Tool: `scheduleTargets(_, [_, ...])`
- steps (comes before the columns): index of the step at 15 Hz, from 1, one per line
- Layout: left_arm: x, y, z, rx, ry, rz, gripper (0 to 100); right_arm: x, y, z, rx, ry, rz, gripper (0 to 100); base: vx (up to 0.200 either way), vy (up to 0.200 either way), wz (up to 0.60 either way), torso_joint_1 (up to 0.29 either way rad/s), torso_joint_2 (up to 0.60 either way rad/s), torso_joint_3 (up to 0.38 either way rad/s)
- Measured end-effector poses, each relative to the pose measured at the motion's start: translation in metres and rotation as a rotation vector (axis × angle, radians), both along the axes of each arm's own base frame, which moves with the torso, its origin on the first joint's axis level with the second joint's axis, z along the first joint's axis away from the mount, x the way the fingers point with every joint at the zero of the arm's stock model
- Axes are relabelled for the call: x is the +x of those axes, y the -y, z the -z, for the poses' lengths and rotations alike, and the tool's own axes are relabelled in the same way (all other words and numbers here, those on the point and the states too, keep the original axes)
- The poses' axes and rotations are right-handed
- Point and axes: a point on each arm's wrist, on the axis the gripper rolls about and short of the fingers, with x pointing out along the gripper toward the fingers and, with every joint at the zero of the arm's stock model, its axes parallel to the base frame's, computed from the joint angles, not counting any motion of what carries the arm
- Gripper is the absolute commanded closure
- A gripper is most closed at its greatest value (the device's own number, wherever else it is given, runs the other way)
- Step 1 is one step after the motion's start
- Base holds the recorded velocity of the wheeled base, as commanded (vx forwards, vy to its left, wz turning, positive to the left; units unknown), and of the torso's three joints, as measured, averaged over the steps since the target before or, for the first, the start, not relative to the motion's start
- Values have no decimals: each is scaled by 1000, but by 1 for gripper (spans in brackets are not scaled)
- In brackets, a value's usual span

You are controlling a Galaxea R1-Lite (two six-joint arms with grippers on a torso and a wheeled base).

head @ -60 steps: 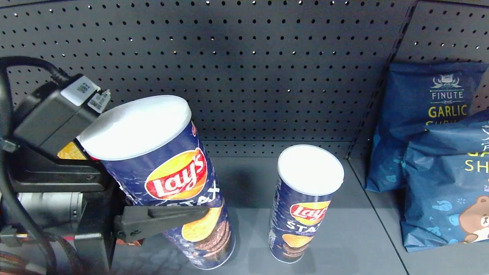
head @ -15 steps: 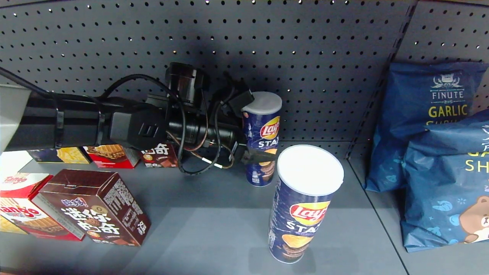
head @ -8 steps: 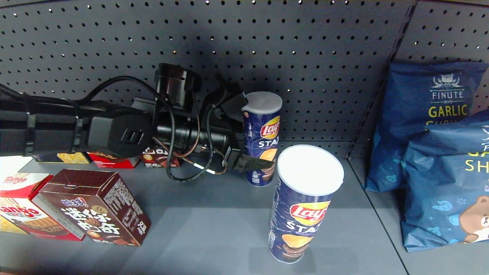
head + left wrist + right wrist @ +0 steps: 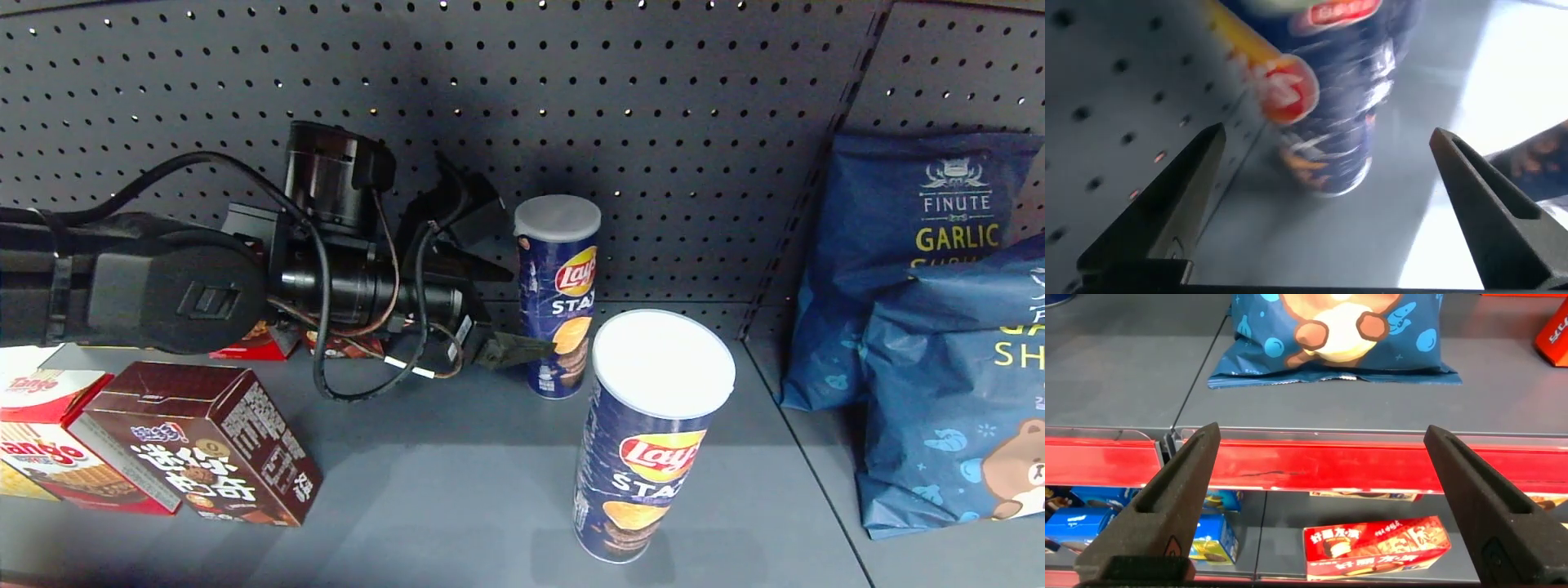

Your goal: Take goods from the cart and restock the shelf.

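Handling: the tall blue cardboard crisp can with a pale plastic lid (image 4: 558, 302) is judged light and stiff. Its glossy round wall is likely slippery, its contents brittle, and its narrow foot easily tipped.
Hold: the middle of the wall is judged the best place, taken from the side with one finger on each flank. The lid is best avoided, since it could be popped off.
Look: a deep blue wrap, a red-and-yellow oval badge and crisps pictured low on the wall are seen under a flat pale lid. No dent is seen.
Place: the crisp can is stood upright at the far side of the dark grey shelf board (image 4: 457, 457), just beside the perforated back panel (image 4: 653, 122). It is set behind and left of a second matching can (image 4: 653, 441) that stands nearer, and the two are apart.
Left gripper (image 4: 1327, 135): the fingers are spread wide and nothing is gripped. The crisp can is seen just beyond the tips, in line with the gap; whether the near tip touches its wall cannot be told.
Right gripper (image 4: 1320, 434): the fingers are spread wide and nothing is held. A red-edged lower shelf (image 4: 1315, 461) is faced.
Neighbours: brown and red biscuit boxes (image 4: 204, 441) are ranged to the left, and large blue snack bags (image 4: 922, 269) to the right.
Progress: this crisp can is judged to be stocked.
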Motion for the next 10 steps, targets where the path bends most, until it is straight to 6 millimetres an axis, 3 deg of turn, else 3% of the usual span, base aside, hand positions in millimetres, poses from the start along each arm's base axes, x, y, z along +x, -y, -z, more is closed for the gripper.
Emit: scheduleTargets(10, [1, -4, -1, 30, 42, -115, 0, 0, 0, 0, 0, 0, 0, 0, 0, 0, 0, 0, 0, 0])
